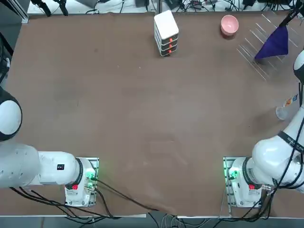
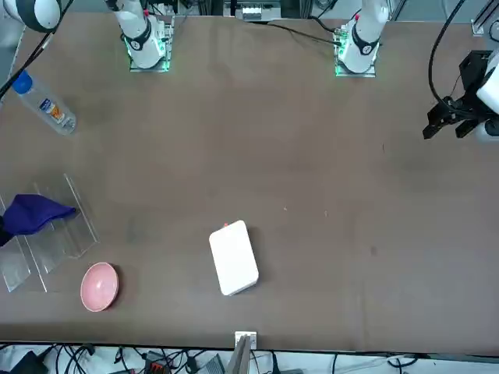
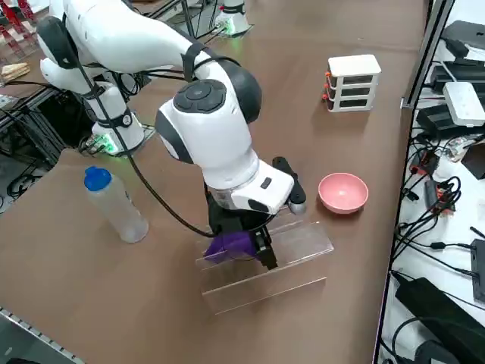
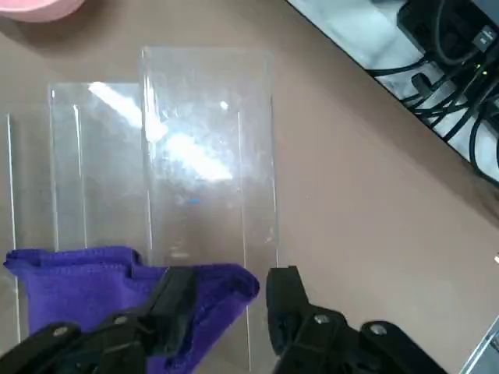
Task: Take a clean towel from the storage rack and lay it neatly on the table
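Standing at the clear rack (image 4: 199, 101): right gripper (image 4: 234, 284), fingers (image 4: 285, 300) about half open. Purple towel (image 4: 82, 292): on the rack, partly behind one finger. Brown table (image 3: 98, 303): pink bowl (image 3: 343, 193) and bottle (image 3: 120, 211) near the rack; white box (image 3: 354, 72) farther off. Room: cables (image 3: 447, 201) beyond the table's edge.

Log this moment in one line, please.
right gripper: open, at the rack | towel: purple, draped over clear rack | bowl: beside rack | towel not yet on table
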Robot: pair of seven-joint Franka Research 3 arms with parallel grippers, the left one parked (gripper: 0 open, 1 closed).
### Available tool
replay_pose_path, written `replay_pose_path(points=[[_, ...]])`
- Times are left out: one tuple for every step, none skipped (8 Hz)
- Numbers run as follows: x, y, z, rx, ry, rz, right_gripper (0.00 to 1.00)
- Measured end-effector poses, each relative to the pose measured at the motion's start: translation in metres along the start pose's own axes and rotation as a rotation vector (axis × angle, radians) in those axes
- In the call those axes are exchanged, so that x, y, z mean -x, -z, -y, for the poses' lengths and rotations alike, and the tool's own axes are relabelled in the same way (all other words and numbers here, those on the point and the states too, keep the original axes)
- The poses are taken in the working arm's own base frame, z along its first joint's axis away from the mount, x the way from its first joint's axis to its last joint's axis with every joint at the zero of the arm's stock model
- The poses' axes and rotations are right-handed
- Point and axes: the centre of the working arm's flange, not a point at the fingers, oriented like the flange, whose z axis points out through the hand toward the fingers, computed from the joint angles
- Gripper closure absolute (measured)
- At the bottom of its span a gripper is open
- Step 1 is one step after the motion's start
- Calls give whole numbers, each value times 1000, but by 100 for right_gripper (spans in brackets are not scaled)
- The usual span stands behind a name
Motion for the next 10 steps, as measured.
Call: replay_pose_path(points=[[2, -1, 0, -2, -8, -1, 42], [3, -2, -1, -4, -14, -3, 43], [3, -2, -1, -5, -17, -4, 47], [3, -2, -1, -5, -17, -4, 54], [3, -2, -1, -5, -17, -4, 67], [3, -2, 0, -8, -17, -3, 73], [3, -2, 0, -10, -17, -2, 79], [3, -2, 0, -14, -17, -1, 83], [3, -2, 0, -17, -17, 0, 86], [3, 0, 0, -18, -17, 0, 94]])
